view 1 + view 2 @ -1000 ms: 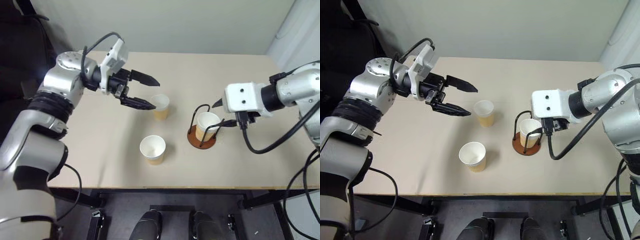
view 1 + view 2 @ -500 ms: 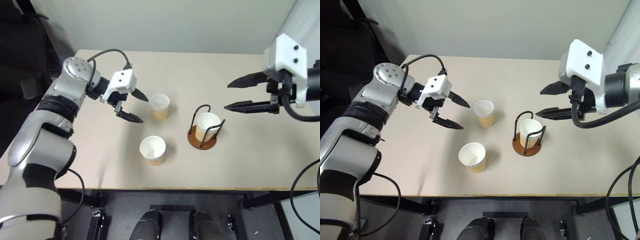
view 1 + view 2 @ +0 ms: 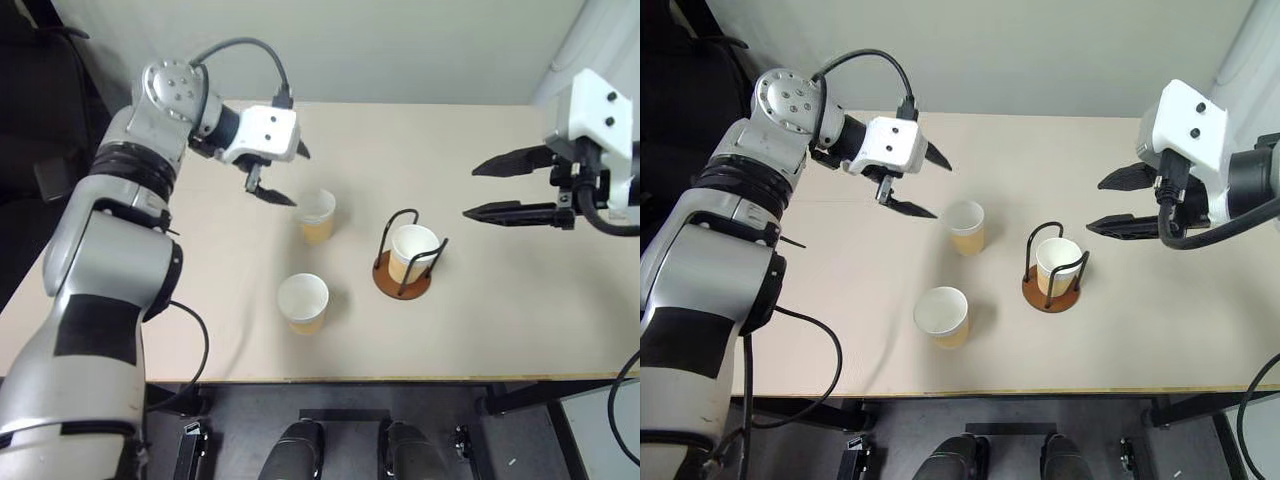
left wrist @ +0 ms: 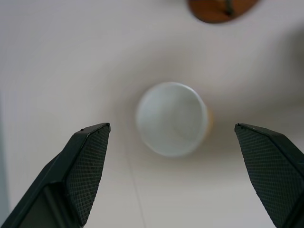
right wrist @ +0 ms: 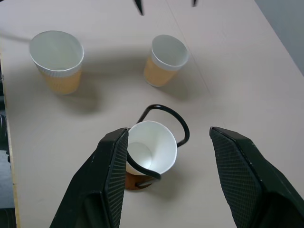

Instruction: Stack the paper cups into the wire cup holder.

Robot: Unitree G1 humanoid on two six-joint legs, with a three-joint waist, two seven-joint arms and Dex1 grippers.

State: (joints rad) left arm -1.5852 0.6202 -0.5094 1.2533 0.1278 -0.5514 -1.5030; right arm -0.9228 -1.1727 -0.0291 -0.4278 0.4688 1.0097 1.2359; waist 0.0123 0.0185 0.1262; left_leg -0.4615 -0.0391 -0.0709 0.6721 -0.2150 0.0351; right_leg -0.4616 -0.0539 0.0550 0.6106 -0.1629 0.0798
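Observation:
Two paper cups stand upright on the table: one further back (image 3: 318,214) and one nearer the front edge (image 3: 303,301). A third cup (image 3: 413,250) sits inside the wire cup holder (image 3: 398,289), whose black loops rise around it from a reddish-brown base. My left gripper (image 3: 291,175) hovers open just left of and above the back cup, pointing down at it; in the left wrist view that cup (image 4: 172,118) lies between the two fingers. My right gripper (image 3: 473,192) hangs open in the air to the right of the holder, with nothing in it.
The beige table (image 3: 500,330) has bare surface to the right of the holder and along its left side. A pale wall runs behind the far edge. A black chair stands off the table's left side.
My right gripper has let go of the cup in the holder, risen and drawn away to the right. My left gripper rolled and tipped downward, shifting toward the back cup.

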